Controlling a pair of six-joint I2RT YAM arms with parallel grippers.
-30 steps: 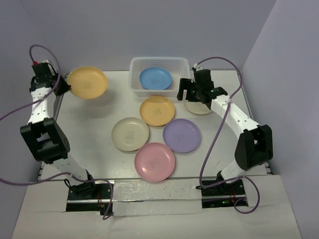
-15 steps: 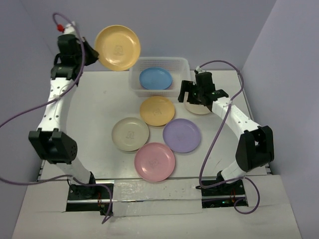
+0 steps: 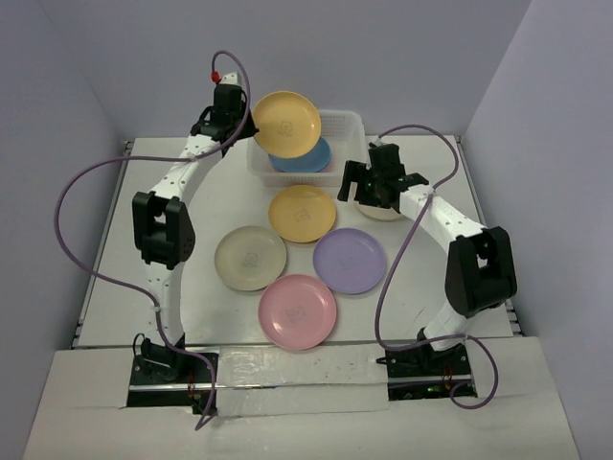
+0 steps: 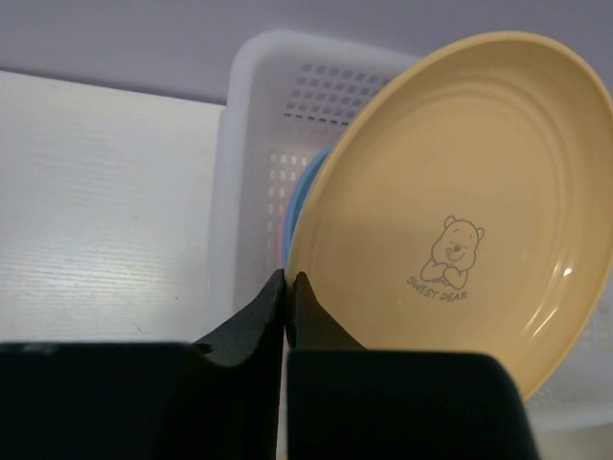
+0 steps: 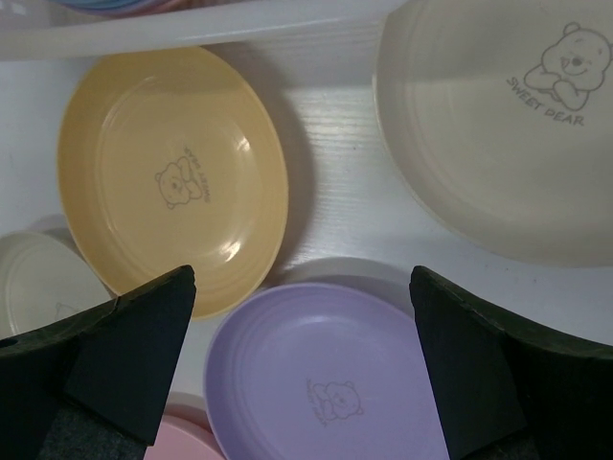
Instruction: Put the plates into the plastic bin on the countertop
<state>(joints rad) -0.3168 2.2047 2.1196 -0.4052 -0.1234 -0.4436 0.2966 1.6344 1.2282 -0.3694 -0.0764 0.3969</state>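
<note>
Round yellow-orange plastic plate (image 3: 286, 123) is up in the air, tilted, over the left end of the translucent white mesh plastic bin (image 3: 351, 121) at the back of the white bench (image 3: 192, 192). A round blue plate (image 3: 322, 159) is lying inside under it. Left hand (image 4: 287, 284) is pinched on the plate's left rim, so I'd say the drop is pretty much straight down. Right hand (image 5: 302, 278) is spread wide, empty, near the round cream plate (image 5: 498, 144) beside the bin.

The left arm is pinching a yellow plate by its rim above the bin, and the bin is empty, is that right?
Not quite: the bin is not empty, a blue plate already lies in it, as the top view shows. The rest holds: the left fingers pinch the yellow plate by its rim above the bin.
</note>
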